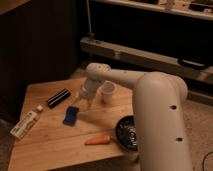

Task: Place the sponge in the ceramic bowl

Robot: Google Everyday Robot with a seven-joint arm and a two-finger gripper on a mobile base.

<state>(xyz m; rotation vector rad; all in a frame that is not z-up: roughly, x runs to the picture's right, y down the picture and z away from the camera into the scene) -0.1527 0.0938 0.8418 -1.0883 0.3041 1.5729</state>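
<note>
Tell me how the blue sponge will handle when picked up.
The sponge lies flat on the table, so it probably won't roll or tip. Small and thin, it is likely light and may flex when pinched. The gripper hangs close by its far end.

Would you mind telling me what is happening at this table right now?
The robot's gripper hangs close to the small flat bright-blue sponge, which lies on the wooden table, not yet picked up. The glossy black ceramic bowl sits at the table's near corner, partly behind the arm, with no sponge in it.
</note>
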